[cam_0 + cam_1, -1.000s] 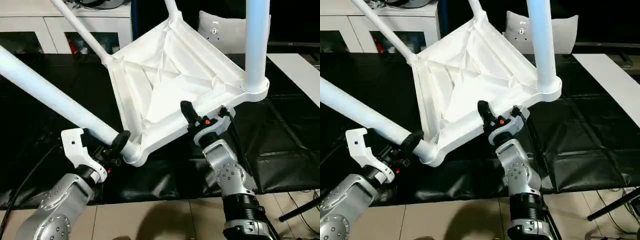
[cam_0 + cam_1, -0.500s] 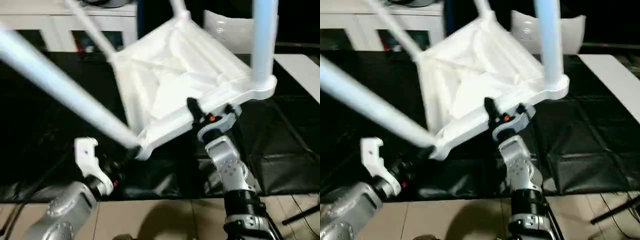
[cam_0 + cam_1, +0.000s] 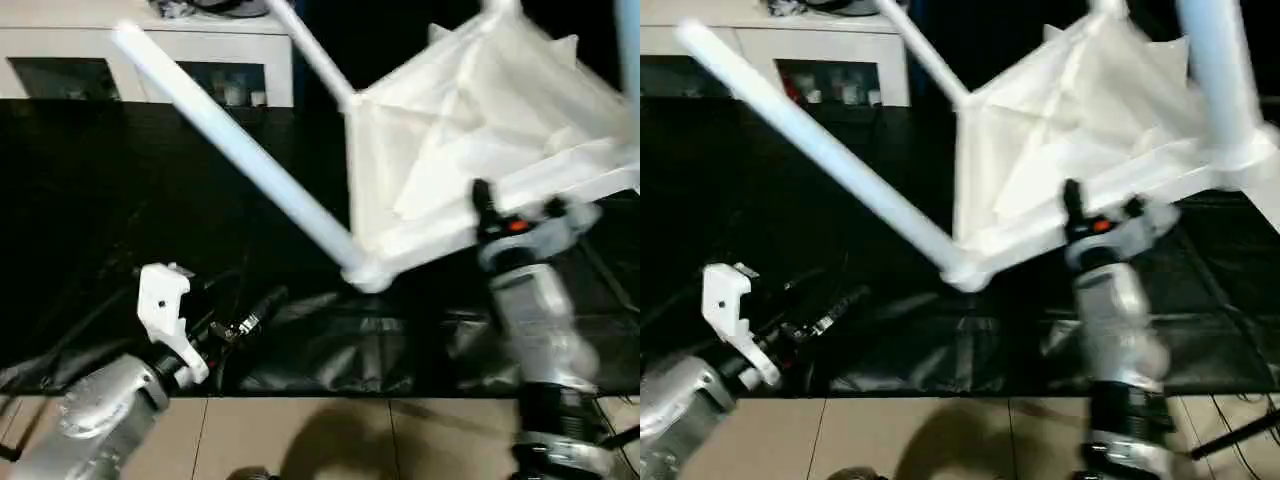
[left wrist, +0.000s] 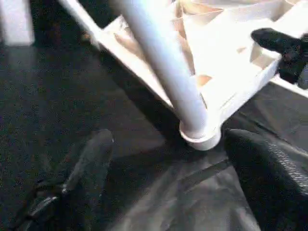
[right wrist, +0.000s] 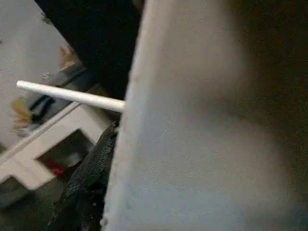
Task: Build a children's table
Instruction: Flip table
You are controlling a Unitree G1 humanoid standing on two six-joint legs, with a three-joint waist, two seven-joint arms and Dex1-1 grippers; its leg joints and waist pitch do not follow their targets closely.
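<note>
Right gripper fingers clamped the white ribbed plastic tabletop rim, upper right. Left gripper fingers stood wide, empty. A firm rim hold seemed essential while turning it.

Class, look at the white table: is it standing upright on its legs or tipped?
Tipped. The table hangs tilted with its ribbed underside showing, legs pointing outward.

Light falls from above, bright on the white tabletop and washing out its ribs, while the black worktop stays dim with soft sheen on its creases. Both head views smear with motion blur; the right wrist view is a close, unfocused grey mass
</note>
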